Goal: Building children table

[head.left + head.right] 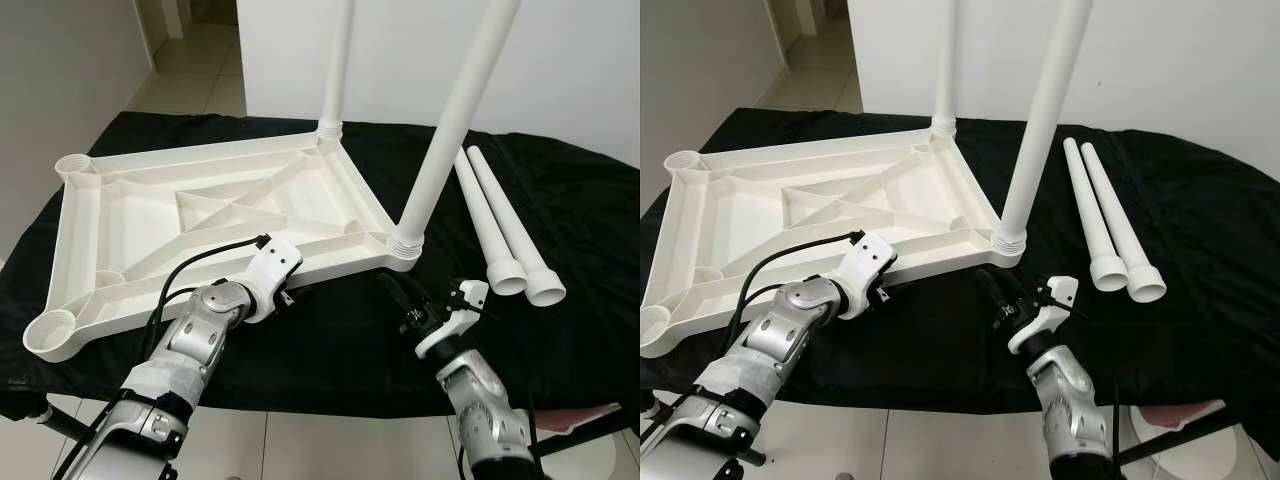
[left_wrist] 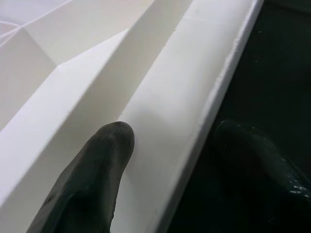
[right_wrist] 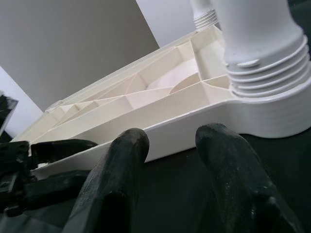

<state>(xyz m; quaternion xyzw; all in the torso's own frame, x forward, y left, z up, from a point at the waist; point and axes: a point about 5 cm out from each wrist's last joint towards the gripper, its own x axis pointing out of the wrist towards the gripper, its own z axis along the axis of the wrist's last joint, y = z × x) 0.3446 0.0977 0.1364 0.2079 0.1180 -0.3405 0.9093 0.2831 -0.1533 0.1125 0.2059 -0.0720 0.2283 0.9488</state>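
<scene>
Tabletop (image 1: 210,215) upside down, 2 spare legs (image 1: 505,230) beside.

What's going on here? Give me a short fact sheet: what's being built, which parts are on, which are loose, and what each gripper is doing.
Build: white tabletop lying upside down on a black cloth
Legs fitted: two, upright in the far corner socket and the near right one
Legs loose: two, side by side on the cloth, right of the tabletop
Empty sockets: two left corners
Left gripper: straddles the tabletop's near rim, one finger inside, one outside
Right gripper: open, just off the rim near the fitted leg
</scene>
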